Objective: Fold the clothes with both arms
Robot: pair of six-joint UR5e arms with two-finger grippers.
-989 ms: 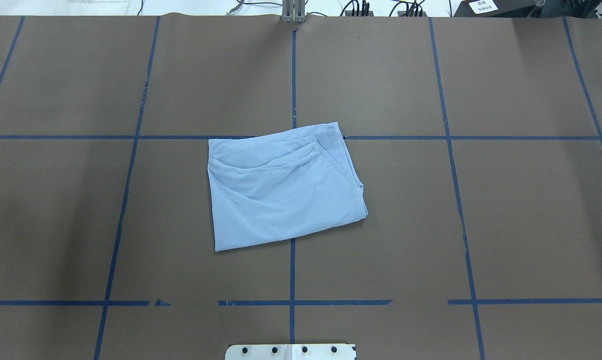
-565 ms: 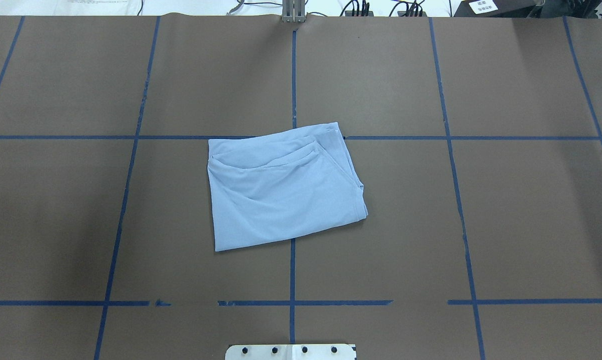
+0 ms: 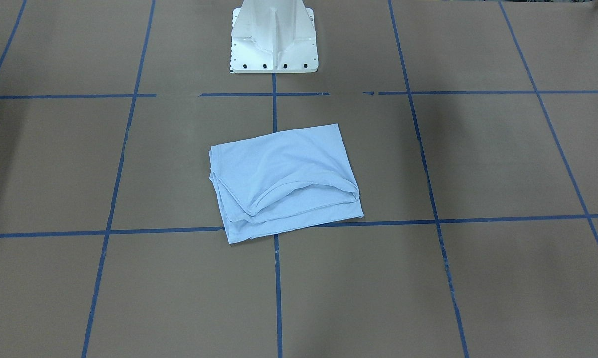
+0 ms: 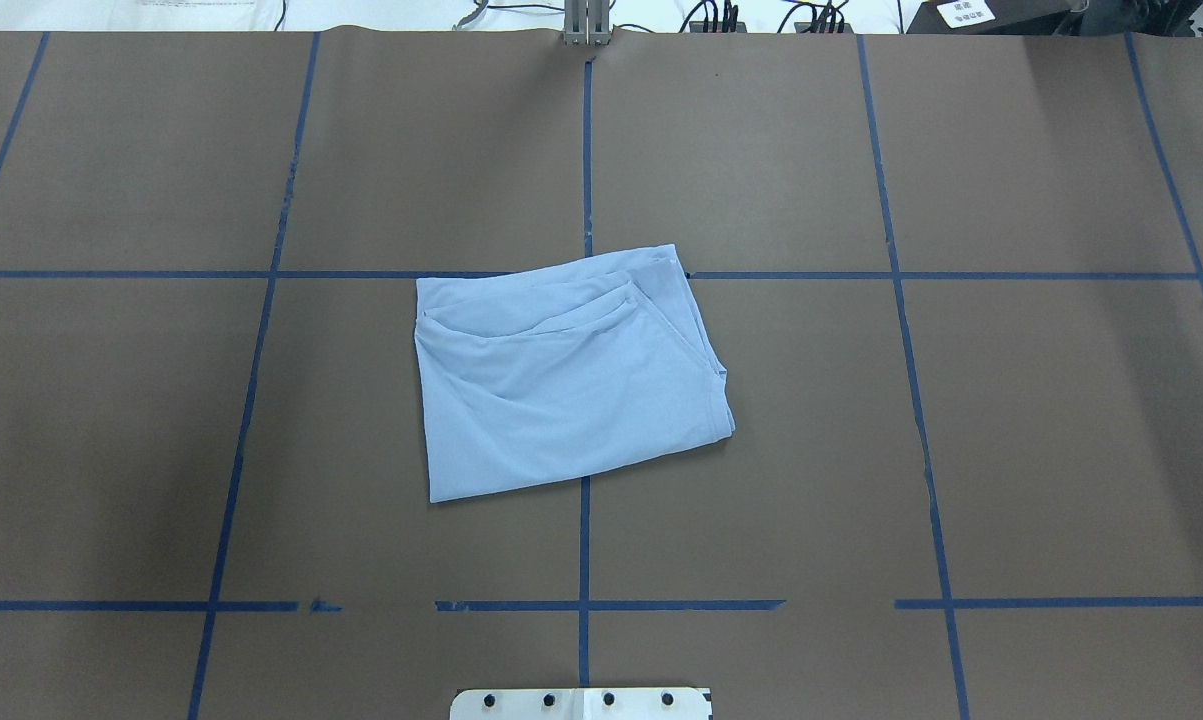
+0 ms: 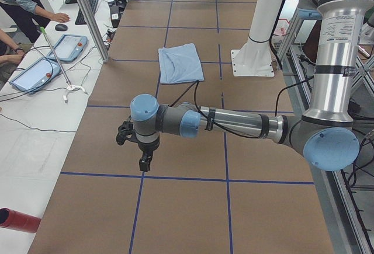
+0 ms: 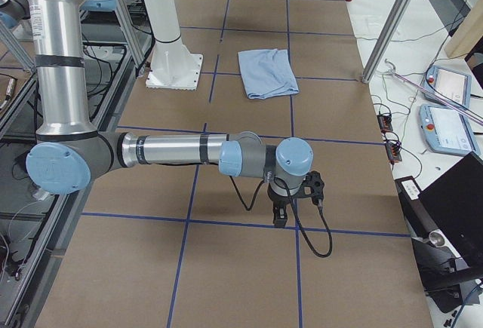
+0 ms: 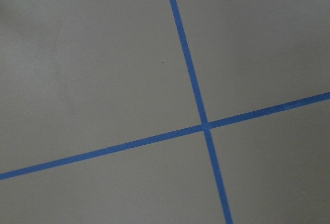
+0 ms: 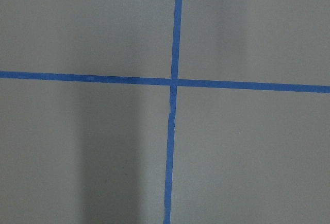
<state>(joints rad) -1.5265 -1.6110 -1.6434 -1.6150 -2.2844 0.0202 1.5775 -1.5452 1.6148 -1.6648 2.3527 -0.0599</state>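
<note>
Overhead view, read L to R. Far L: bare brown table cover (image 4: 141, 150) w/ blue tape grid (image 4: 251, 400); no arm in frame.

The left arm (image 5: 234, 124) showed only in the side view from the table's L end. It reached out low over the table, its left gripper (image 5: 144, 162) pointing down above the cover, well apart from the shirt. Can't tell whether its jaws were apart or together. Its wrist cam saw only cover and a tape crossing.

Centre: the light blue T-shirt (image 4: 561, 385) lay folded into a rough rectangle, slightly skewed, across the tape crossing in front of the white pedestal base (image 4: 581, 703). No print or label visible. L edge looked like one clean fold. Far edge showed several curved layer edges, stepped back from each other. R edge showed stacked hems, not quite aligned.

Far R: bare cover again. The right arm (image 6: 173, 149) showed only in the side view from the R end, stretched low, its right gripper (image 6: 279, 219) hanging down, nothing near it; jaw state can't be told. Its wrist cam showed only tape on cover.

Handling, as judgement: thin knit, light, limp, no stiffness; layers would prob. slide over each other and droop if lifted by one point. Best hold: two corners of one edge, one per gripper, pinching through all layers; the clean L fold looked the safer side.
</note>
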